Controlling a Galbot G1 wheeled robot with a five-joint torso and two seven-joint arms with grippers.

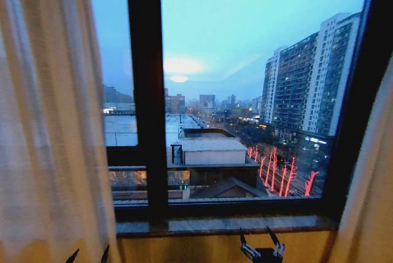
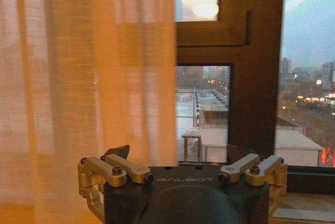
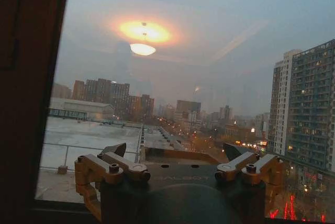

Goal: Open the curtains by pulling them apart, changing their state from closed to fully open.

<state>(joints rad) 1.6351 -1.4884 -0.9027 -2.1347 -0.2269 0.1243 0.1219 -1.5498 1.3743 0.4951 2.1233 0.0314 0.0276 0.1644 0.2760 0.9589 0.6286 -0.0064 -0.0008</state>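
The sheer white curtains stand apart. The left panel (image 1: 49, 121) hangs along the left side of the window, and the right panel (image 1: 371, 201) is bunched at the right edge. Low at the foot of the left panel, my left gripper (image 1: 89, 254) is open with nothing between its fingers. In the left wrist view the gripper (image 2: 178, 153) points at the window with the panel (image 2: 89, 77) beside it, apart from the fingers. My right gripper (image 1: 255, 241) is open and empty below the sill, and the right wrist view shows it (image 3: 175, 150) facing bare glass.
A dark vertical window post (image 1: 147, 91) splits the glass. A brown sill (image 1: 221, 223) runs under the window above a yellow wall (image 1: 184, 247). City buildings and a reflected ceiling lamp (image 3: 144, 33) show in the glass.
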